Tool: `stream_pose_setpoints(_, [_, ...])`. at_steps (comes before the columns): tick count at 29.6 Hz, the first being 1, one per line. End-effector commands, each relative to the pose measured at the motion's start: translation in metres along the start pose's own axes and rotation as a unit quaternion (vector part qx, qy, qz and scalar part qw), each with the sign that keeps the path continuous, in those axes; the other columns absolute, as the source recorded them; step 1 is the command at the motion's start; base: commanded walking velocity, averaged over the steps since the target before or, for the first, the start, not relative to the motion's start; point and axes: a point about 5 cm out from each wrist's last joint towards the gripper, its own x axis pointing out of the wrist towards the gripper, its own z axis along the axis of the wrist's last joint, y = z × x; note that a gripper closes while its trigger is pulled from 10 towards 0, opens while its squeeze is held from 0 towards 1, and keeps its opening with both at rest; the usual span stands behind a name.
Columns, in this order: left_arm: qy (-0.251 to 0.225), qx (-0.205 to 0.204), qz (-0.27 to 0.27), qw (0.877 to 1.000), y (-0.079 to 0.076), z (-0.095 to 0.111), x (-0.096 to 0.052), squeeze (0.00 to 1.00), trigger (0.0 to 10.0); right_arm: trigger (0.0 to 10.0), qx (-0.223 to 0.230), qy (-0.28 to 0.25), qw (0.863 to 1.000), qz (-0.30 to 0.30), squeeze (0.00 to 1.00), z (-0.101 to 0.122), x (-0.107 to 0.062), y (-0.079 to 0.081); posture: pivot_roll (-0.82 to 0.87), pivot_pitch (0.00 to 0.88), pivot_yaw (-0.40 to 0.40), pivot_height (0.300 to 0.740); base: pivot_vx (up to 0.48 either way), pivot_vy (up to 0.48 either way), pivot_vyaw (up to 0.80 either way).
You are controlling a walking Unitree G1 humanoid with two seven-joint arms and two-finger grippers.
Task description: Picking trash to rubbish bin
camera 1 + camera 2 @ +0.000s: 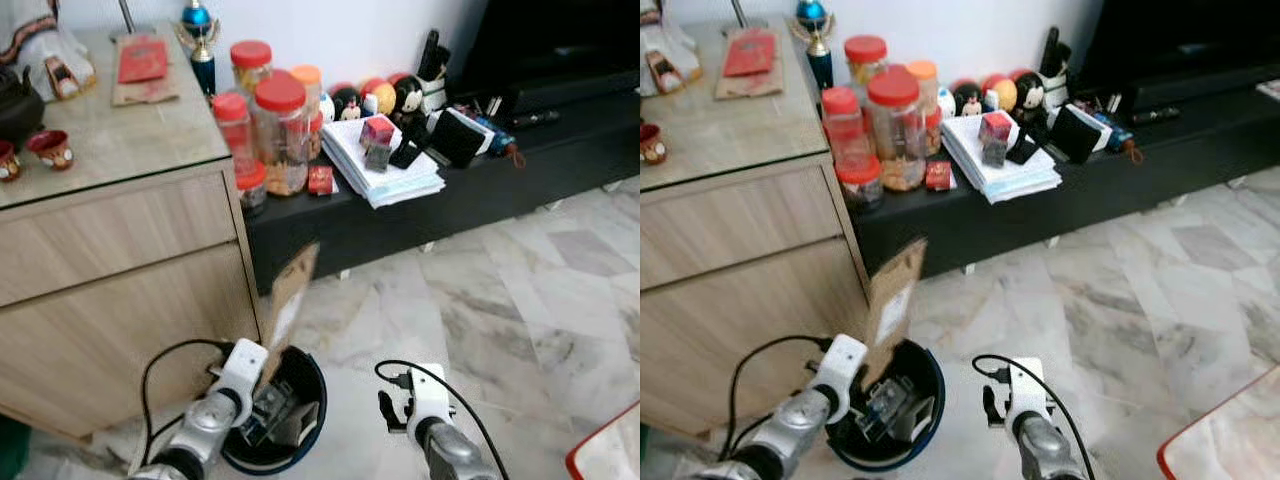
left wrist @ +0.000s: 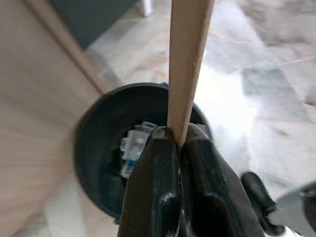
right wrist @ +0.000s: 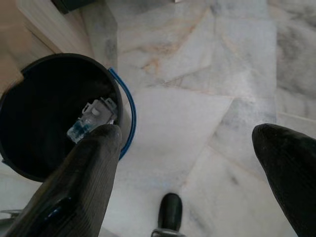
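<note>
While the flat piece of cardboard (image 1: 290, 300) stood on edge over the bin (image 1: 310, 415), the scene read as follows.

Trash: a thin brown cardboard sheet with a pale label on one face, held above the dark round bin's rim beside the wooden cabinet (image 1: 120, 260).

Left claw: the left claw (image 2: 178, 148) had its two black fingers pressed together on the sheet's lower edge — pinching it, as the left wrist view showed edge-on.

Right claw: the right claw (image 3: 182, 163) hung over the marble floor (image 1: 520, 300) at about 3 o'clock from the bin, its fingers spread wide and holding nothing.

Handling: judged light and fairly stiff, yet thin enough to bend or crease if squeezed across its face; its dry surface looked unlikely to slip. An edge pinch like this one seemed the sensible hold, though a tall sheet gripped only at the bottom could swing or tip.

Long axis: near vertical, leaning slightly, the free top end pointing toward 12 o'clock in the head views — up toward the black low shelf (image 1: 420, 215).

Facing: its broad faces turned toward roughly 3 and 9 o'clock, the labelled one toward 3.

Bin contents: some clear-and-blue plastic packaging (image 3: 91, 118) already lay inside.

Fit: the sheet looked taller than the bin, so it might stand out or catch the rim.
</note>
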Motion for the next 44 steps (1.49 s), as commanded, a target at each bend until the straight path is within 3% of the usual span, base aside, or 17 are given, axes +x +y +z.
stream_pose_setpoints(1, [0.012,0.012,-0.006,1.000,0.001,-0.003,-0.001,0.00,10.0,10.0,-0.002,-0.012,1.000,0.005,0.00,0.007,0.001,0.002,0.07,0.129,-0.047,0.740,0.000,0.000,0.00])
stream_pose_setpoints(10, [0.018,0.006,0.017,1.000,0.011,-0.011,-0.006,0.00,10.0,10.0,-0.004,-0.010,1.000,0.008,0.00,0.006,0.001,0.002,0.09,0.134,-0.054,0.740,0.000,0.000,0.00])
stream_pose_setpoints(11, [0.021,0.003,0.023,1.000,0.014,-0.012,-0.007,0.23,10.0,10.0,-0.004,-0.008,1.000,0.008,0.00,0.004,0.001,0.002,0.09,0.133,-0.053,0.740,0.000,0.000,0.00])
stream_pose_setpoints(12, [0.022,0.004,0.026,0.999,0.015,-0.013,-0.007,0.84,10.0,10.0,-0.004,-0.007,1.000,0.008,0.00,0.004,0.001,0.002,0.09,0.134,-0.054,0.740,0.000,0.000,0.00])
stream_pose_setpoints(13, [0.024,0.006,0.032,0.999,0.016,-0.014,-0.008,1.00,10.0,10.0,-0.004,-0.007,1.000,0.008,0.00,0.003,0.001,0.002,0.08,0.134,-0.054,0.740,0.000,0.000,0.00])
stream_pose_setpoints(27, [0.031,0.013,0.059,0.998,0.027,-0.015,-0.010,1.00,10.0,10.0,0.001,-0.007,1.000,0.012,0.00,0.003,0.001,0.002,0.09,0.134,-0.057,0.740,0.000,0.000,0.00])
stream_pose_setpoints(28, [0.032,0.016,0.062,0.997,0.028,-0.015,-0.010,0.00,10.0,10.0,0.002,-0.008,1.000,0.012,0.00,0.003,0.001,0.002,0.09,0.133,-0.055,0.740,0.000,0.000,0.00])
stream_pose_setpoints(35, [0.059,0.018,0.108,0.992,0.037,-0.028,-0.017,0.00,10.0,10.0,0.003,-0.002,1.000,0.011,0.00,-0.001,0.000,0.002,0.09,0.135,-0.053,0.740,0.000,0.000,0.00])
stream_pose_setpoints(37, [0.076,0.008,0.134,0.988,0.042,-0.038,-0.022,0.00,10.0,10.0,0.004,0.004,1.000,0.010,0.00,-0.004,-0.001,0.002,0.09,0.135,-0.052,0.740,0.000,0.000,0.00])
stream_pose_setpoints(38, [0.100,-0.010,0.167,0.981,0.048,-0.053,-0.031,0.00,10.0,10.0,0.005,0.011,1.000,0.008,0.00,-0.009,-0.002,0.001,0.09,0.135,-0.051,0.740,0.000,0.000,0.00])
stream_pose_setpoints(40, [0.108,-0.011,0.174,0.979,0.050,-0.057,-0.034,0.00,10.0,10.0,0.005,0.012,1.000,0.007,0.00,-0.009,-0.002,0.001,0.09,0.135,-0.051,0.740,0.000,0.000,0.00])
stream_pose_setpoints(44, [0.157,-0.049,0.222,0.961,0.055,-0.089,-0.055,0.00,10.0,10.0,0.006,0.020,1.000,0.003,0.00,-0.016,-0.004,-0.002,0.09,0.137,-0.050,0.740,0.000,0.000,0.00])
